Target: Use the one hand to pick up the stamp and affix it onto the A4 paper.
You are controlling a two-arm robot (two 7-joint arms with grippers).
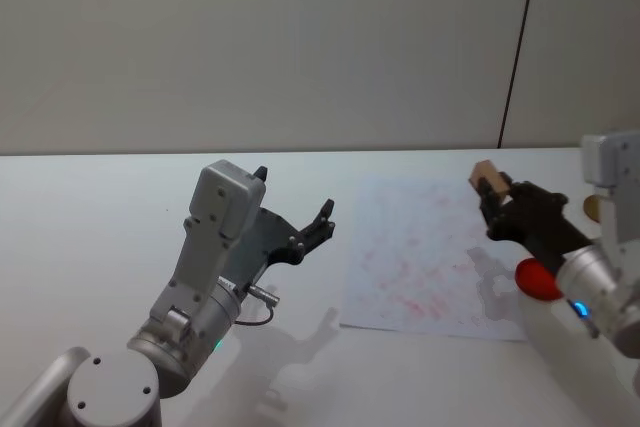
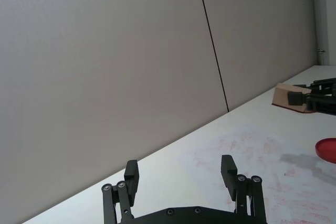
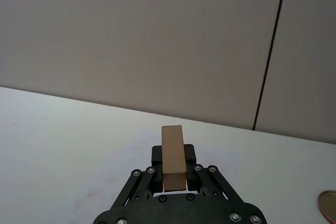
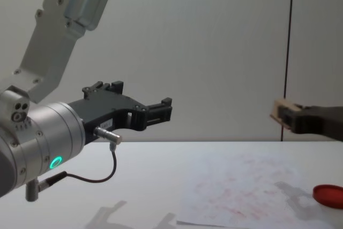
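Head view, right hand (image 1: pixel 491 189) clamping stamp (image 1: pixel 485 174) above A4 paper (image 1: pixel 415 272), left hand (image 1: pixel 294 191) spread

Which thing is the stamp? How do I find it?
Start at the white A4 paper with smudgy red marks, then look up past its far right corner to the right gripper, raised in the air. The stamp is the small tan wooden block pinched in that gripper. It is not the flat round red ink pad lying below, and the left gripper holds nothing.
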